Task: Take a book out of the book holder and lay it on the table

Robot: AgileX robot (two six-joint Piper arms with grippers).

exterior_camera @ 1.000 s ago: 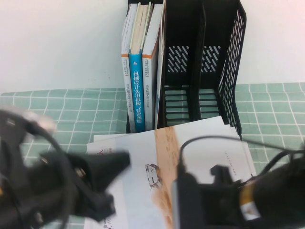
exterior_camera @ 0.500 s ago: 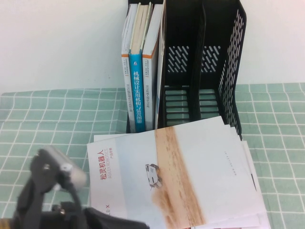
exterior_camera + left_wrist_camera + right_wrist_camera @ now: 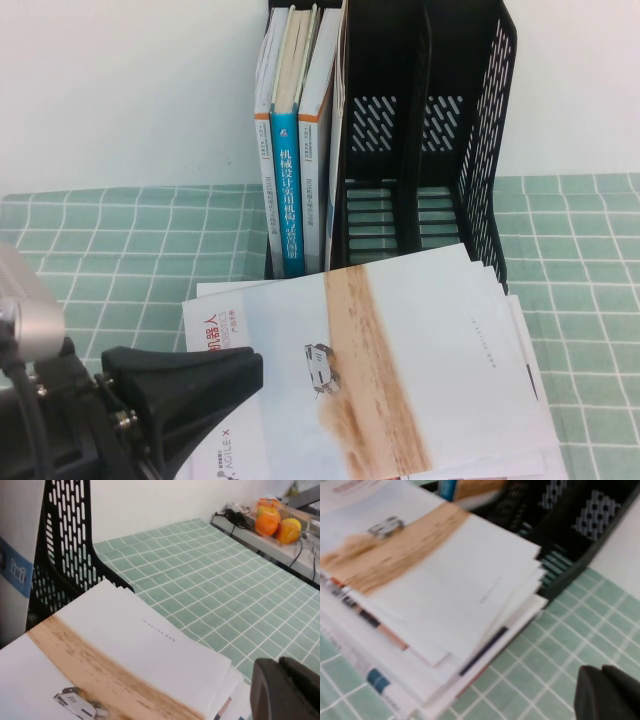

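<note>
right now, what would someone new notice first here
The book with its sandy band lies flat atop a stack of papers on the table, just in front of the black holder, whose leftmost slot keeps upright books. The left claw looms over the stack's near left corner; the right claw, shut, hangs over bare cloth beside the stack, holding nothing.

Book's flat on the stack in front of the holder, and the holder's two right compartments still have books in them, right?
Not quite. The book lies flat on the stack before the holder, but the high view shows the two right compartments empty; the books stand in the left one.
</note>
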